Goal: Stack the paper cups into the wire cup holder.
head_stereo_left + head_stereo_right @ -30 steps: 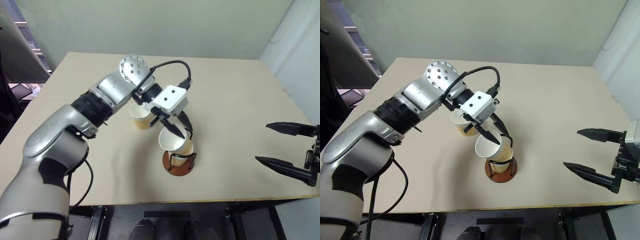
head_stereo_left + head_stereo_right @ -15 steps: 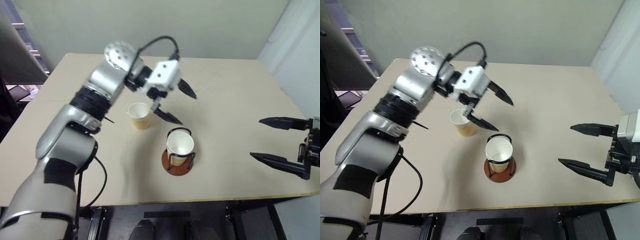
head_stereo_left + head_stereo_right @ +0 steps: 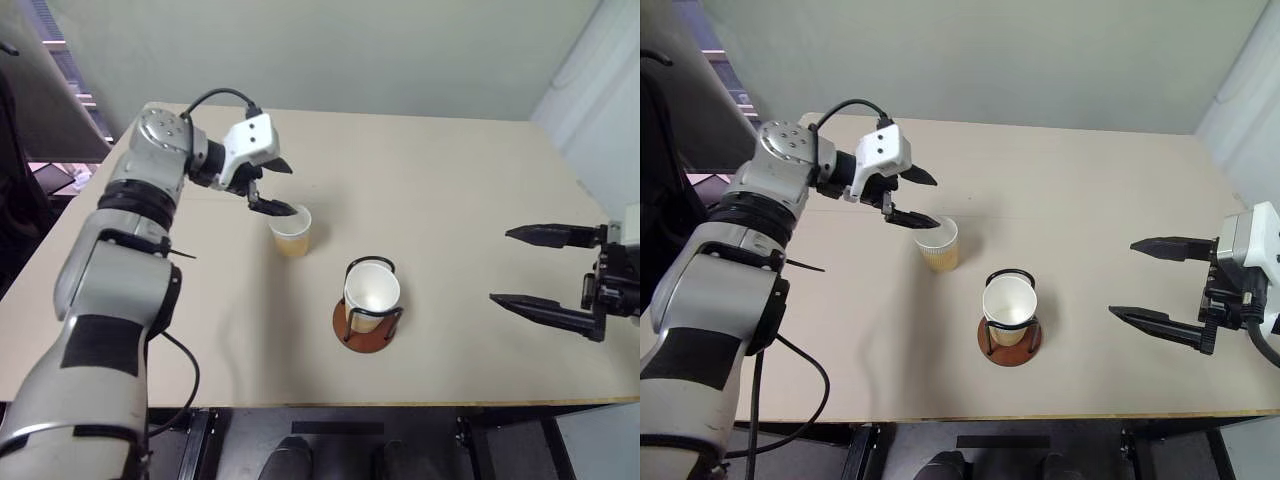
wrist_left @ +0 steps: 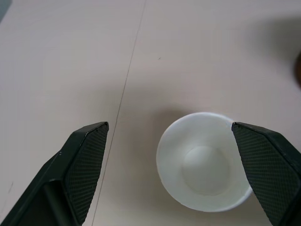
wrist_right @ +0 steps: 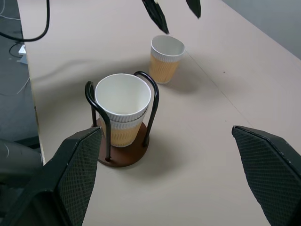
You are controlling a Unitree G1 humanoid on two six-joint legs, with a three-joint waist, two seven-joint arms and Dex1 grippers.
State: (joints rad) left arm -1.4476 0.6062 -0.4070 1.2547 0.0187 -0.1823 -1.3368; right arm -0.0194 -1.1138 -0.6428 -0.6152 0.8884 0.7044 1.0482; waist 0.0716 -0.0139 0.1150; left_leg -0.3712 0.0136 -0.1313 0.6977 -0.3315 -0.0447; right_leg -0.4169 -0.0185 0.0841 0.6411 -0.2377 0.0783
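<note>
**One cup left on the desk, left tool poised over it**

Pale walls close in a plain room, and a beige desk (image 3: 450,250) fills most of it, matte and bare apart from a faint seam running across the top. Dark clutter shows past its left edge.

Near the middle stands the wire cup holder (image 3: 1010,330), a reddish-brown disc with black loops rising from it. Two paper cups (image 5: 123,109) sit nested inside, upright, the white rims stacked one above the other. A third cup (image 3: 291,230) stands alone on the desk, just beyond the holder and to its left, apart from it.

Left tool (image 3: 279,188) hangs over that loose cup with its fingers spread wide, one tip just above the rim; nothing is held. Right tool (image 3: 1150,280) waits well off to the right, also spread and empty.

That cup looks very light and thin-walled, so I'd guess a hard squeeze would crush it and a nudge would tip it. The rolled rim seems the stiffest part; gripping across the upper wall just below it, gently, looks safest. Its ribbed sides may slip.
</note>
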